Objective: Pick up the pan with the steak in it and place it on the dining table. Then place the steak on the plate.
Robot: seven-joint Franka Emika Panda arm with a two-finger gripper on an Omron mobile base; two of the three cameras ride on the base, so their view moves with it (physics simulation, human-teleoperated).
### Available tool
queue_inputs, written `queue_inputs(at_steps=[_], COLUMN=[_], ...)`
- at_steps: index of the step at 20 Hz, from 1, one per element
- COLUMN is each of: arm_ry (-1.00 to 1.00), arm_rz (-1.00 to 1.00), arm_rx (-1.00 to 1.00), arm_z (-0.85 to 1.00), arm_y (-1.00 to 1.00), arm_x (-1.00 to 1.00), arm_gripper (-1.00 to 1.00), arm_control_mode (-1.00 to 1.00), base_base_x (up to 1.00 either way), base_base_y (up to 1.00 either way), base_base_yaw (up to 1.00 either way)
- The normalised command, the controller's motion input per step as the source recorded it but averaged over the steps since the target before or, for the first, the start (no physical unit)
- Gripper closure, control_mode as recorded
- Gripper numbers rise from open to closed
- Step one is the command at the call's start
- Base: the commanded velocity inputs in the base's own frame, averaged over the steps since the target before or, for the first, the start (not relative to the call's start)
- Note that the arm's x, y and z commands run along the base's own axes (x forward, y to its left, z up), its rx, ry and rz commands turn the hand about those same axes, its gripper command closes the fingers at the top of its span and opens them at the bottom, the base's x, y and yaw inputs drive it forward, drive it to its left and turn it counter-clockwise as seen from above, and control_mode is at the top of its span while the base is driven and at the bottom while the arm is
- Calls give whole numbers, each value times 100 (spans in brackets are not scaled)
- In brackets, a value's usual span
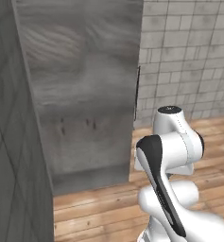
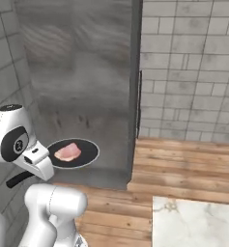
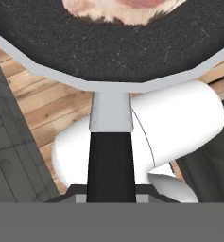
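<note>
The black pan point(image 2: 73, 153) hangs level in the air in front of a tall grey panel, and the pink steak point(image 2: 67, 152) lies in it. My gripper point(image 2: 43, 158) is shut on the pan's short handle at the pan's left side. From the hand view, the pan point(image 3: 108, 42) spreads across the top with the steak point(image 3: 125, 7) near its middle. Its black handle point(image 3: 111, 156) runs down between my gripper point(image 3: 111, 197) tips. A corner of a white veined marble top point(image 2: 195, 223) sits at the lower right; I cannot tell whether it is the dining table. The plate is out of view.
A tall grey metal panel point(image 1: 80, 90) stands close ahead, with a dark tiled wall point(image 1: 9, 156) to its left. A pale tiled wall point(image 2: 193, 67) lies to the right above a wooden floor point(image 2: 183, 169). My arm point(image 1: 172, 156) rises at the lower right.
</note>
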Motion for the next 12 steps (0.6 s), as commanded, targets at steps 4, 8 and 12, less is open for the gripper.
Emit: queue_inputs(at_steps=[4, 8, 12], arm_ry=[0, 0, 0], arm_rz=[0, 0, 0], arm_rx=[0, 0, 0], arm_z=[0, 0, 0], arm_y=[0, 0, 0], arm_x=[0, 0, 0], arm_gripper=[100, 100, 100], arm_control_mode=[100, 100, 100], base_base_x=[86, 21, 0], base_base_y=[1, 0, 0], base_base_yaw=[-21, -46, -50])
